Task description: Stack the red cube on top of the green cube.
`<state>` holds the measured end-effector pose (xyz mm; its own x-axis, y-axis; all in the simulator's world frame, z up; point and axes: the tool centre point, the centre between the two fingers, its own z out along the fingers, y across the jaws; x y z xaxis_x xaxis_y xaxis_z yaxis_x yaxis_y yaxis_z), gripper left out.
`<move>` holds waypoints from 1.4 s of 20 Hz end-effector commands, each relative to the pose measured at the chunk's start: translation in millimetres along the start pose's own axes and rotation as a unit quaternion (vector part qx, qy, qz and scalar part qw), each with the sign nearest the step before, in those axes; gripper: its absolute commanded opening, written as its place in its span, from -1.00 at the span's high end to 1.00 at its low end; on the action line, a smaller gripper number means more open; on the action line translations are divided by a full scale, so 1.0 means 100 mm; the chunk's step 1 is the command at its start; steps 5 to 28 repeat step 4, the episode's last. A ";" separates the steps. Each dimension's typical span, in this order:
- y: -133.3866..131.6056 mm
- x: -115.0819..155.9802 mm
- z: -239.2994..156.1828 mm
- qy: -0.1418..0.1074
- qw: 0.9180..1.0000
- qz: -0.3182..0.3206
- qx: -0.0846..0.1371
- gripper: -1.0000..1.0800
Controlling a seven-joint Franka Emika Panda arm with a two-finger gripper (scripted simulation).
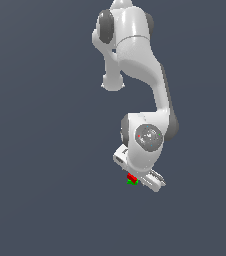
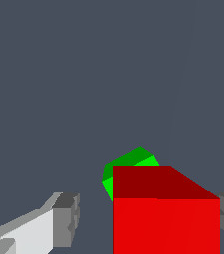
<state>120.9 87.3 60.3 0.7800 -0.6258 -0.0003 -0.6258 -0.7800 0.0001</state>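
Between the blocky grey fingers (image 2: 64, 218) of the gripper (image 2: 146, 221) sits the flat-faced red cube (image 2: 166, 218); whether it is pinched is unclear. Beyond it peeks the green cube (image 2: 131, 159).

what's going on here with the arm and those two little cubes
A white Panda arm is working on stacking the red cube onto the green cube. Its end effector is low over both. In the wrist view the red cube sits between the fingers, touching one while a gap shows beside the other, so a firm grip isn't certain. The green cube peeks out just behind it. In the exterior view red appears directly above green.
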 end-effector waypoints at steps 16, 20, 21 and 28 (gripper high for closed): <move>0.00 0.00 0.00 0.000 1.000 0.000 0.000 -0.92; 0.00 0.00 0.00 0.000 1.000 0.000 0.000 -0.92; 0.00 0.00 0.00 0.000 1.000 0.000 0.000 -0.92; 0.00 0.00 0.00 0.000 1.000 0.000 0.000 -0.92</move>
